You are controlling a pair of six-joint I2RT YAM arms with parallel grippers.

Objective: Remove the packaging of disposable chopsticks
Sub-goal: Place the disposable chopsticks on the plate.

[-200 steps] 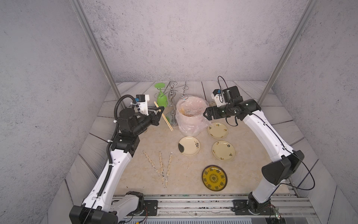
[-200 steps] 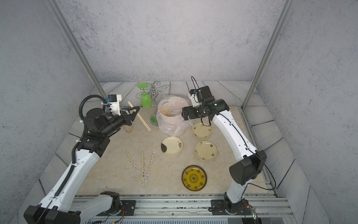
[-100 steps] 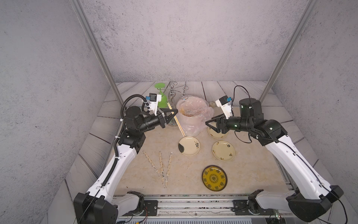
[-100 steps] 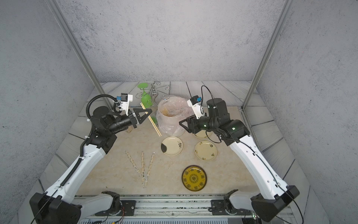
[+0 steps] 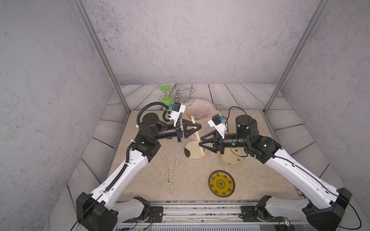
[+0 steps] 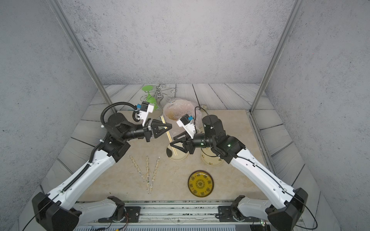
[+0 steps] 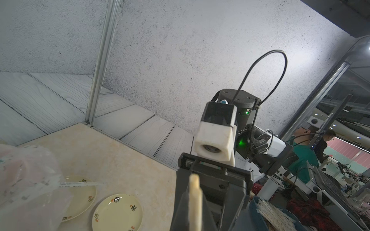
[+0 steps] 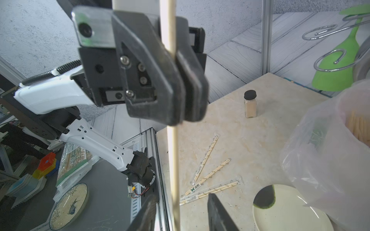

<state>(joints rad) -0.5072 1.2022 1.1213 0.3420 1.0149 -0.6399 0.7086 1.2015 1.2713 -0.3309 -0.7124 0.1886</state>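
Wooden disposable chopsticks (image 5: 193, 120) hung slanted above a cream plate (image 5: 195, 159), clamped by the left gripper (image 5: 197, 127) so the right gripper (image 5: 200, 142), jaws partly apart around their lower end, could presumably grip the bare wood there.

The beige bench (image 5: 190, 181) holds a dark plate with yellow patterning (image 5: 221, 183) near its front edge. Behind it lie a cream plate with a dark patch (image 5: 193, 156) and a second cream plate (image 5: 230, 161). Farther back stand a crinkly pinkish plastic bag (image 5: 200, 108), a wire rack (image 5: 177, 96) (a green goblet (image 5: 165, 88) hangs inverted on it) and a black-capped spice jar (image 8: 250, 104).
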